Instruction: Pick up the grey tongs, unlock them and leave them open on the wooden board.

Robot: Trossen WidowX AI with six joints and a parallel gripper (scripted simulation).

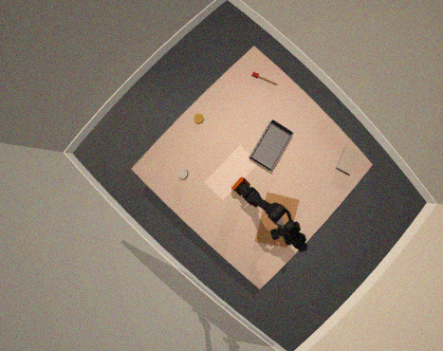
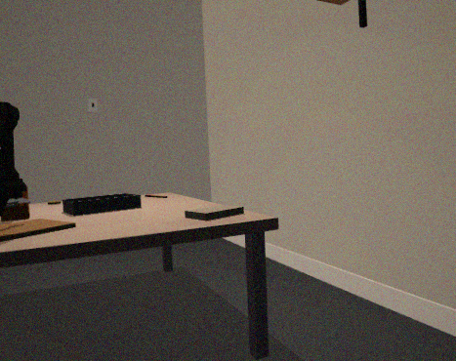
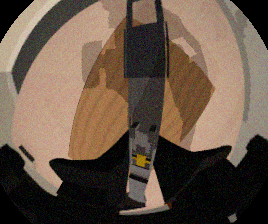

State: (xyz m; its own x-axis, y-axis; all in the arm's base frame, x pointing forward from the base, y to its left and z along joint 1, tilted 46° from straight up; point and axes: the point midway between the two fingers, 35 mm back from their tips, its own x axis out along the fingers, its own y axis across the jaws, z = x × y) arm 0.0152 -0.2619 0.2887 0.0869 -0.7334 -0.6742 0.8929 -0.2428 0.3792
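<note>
My gripper [image 3: 138, 132] is shut on the grey tongs [image 3: 146, 102], one finger on each side. In the wrist view the tongs run lengthwise up the picture, with a yellow piece low between the fingers and a dark block and open loop at the top. I cannot tell whether their arms are locked or which way the tips point. The wooden board [image 1: 291, 201] [image 2: 41, 225] [image 3: 82, 130] shows beyond the tongs, with shadows across it. The gripper is over the board's side of the table. The roasting tin [image 1: 271, 147] [image 2: 102, 205] is empty.
The arm's orange base [image 1: 238, 183] stands between the board and a pale sheet. A pale block [image 1: 347, 158] [image 2: 214, 213] lies near the table's right corner. A red-headed stick [image 1: 255, 75], a yellow disc [image 1: 198, 119] and a white disc [image 1: 183, 175] lie farther off.
</note>
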